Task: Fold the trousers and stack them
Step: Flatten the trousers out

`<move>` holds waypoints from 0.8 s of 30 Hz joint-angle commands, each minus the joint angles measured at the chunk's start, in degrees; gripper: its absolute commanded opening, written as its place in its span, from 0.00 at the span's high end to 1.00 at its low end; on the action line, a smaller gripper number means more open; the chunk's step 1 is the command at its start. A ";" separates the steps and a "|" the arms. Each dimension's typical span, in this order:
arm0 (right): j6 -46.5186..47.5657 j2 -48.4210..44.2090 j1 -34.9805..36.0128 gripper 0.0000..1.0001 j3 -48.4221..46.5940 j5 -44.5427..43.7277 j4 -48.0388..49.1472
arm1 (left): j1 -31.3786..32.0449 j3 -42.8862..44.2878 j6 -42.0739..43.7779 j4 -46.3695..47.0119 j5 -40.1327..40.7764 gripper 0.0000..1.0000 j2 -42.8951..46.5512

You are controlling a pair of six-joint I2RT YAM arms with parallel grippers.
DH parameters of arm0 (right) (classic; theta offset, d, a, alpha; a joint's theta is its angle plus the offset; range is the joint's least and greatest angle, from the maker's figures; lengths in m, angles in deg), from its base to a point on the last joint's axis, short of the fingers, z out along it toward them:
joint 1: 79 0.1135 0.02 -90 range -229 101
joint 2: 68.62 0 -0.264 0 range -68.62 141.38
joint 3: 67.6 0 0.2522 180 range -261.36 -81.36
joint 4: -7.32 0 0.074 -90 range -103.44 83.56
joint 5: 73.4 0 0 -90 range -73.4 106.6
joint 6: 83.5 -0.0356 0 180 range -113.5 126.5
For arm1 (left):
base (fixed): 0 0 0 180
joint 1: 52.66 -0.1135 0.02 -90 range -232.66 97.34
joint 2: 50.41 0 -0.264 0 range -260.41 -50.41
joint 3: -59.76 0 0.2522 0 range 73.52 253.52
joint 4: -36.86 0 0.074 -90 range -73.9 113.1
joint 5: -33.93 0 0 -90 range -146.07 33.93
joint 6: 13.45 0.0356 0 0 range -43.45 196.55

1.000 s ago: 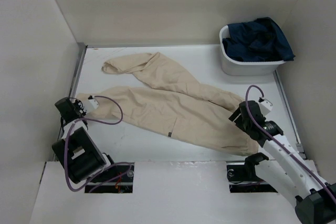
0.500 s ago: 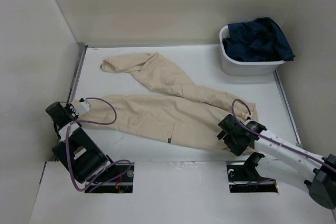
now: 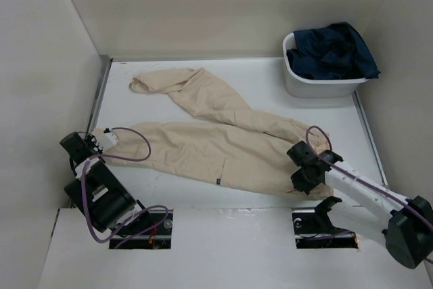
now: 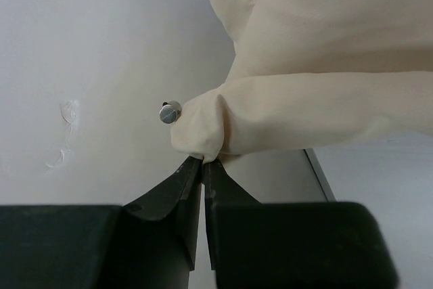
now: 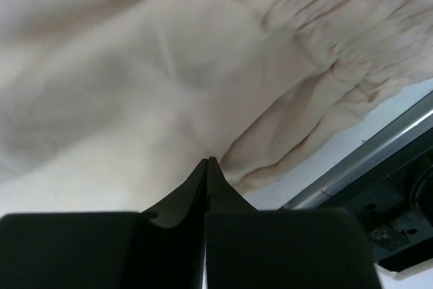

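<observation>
While pinching a leg cuff (image 4: pixel 203 125) between the closed jaws of the left gripper (image 4: pixel 203 160) at the table's (image 3: pixel 270 76) left edge, stretching the trousers (image 3: pixel 203 145) lengthwise, left to right, along the near side; the closed right gripper (image 5: pixel 207 162), apparently empty, at the waist end; likely needing to carry cuff rightward onto waist.

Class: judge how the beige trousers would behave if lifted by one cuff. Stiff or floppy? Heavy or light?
Probably floppy: the trousers lie flat and wrinkled, so they'd drape. Likely light: the cuff bunches where the left gripper pinches it. Unlikely to roll; pushed, they'd probably crumple.
</observation>
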 commanded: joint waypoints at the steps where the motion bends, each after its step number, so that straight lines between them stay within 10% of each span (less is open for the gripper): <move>1: 2.13 -4.76 -6.57 1.00 0.84 1.57 -2.23 | 0.20 2.35 1.21 -0.19 -1.81 0.96 1.98; 9: 15.56 -9.27 -18.55 0.97 -6.18 -2.01 -8.46 | -3.40 5.08 12.71 -13.53 -10.16 0.93 4.18; 12: 22.50 -7.78 -17.94 0.54 -9.60 -2.64 -5.14 | -4.54 7.62 17.38 -23.53 -9.99 0.80 4.36; 17: 36.64 -1.90 -13.28 0.30 -21.19 -6.58 -0.20 | -6.56 26.82 10.56 -52.16 -12.87 0.33 1.99; 20: 47.18 1.71 -16.07 0.17 -24.90 -9.05 1.10 | -7.88 43.26 5.02 -69.15 -23.13 0.26 -1.26; 24: 57.75 4.35 -28.28 0.15 -21.14 -3.54 7.16 | 1.12 46.93 -9.20 -65.26 -23.30 0.23 -4.78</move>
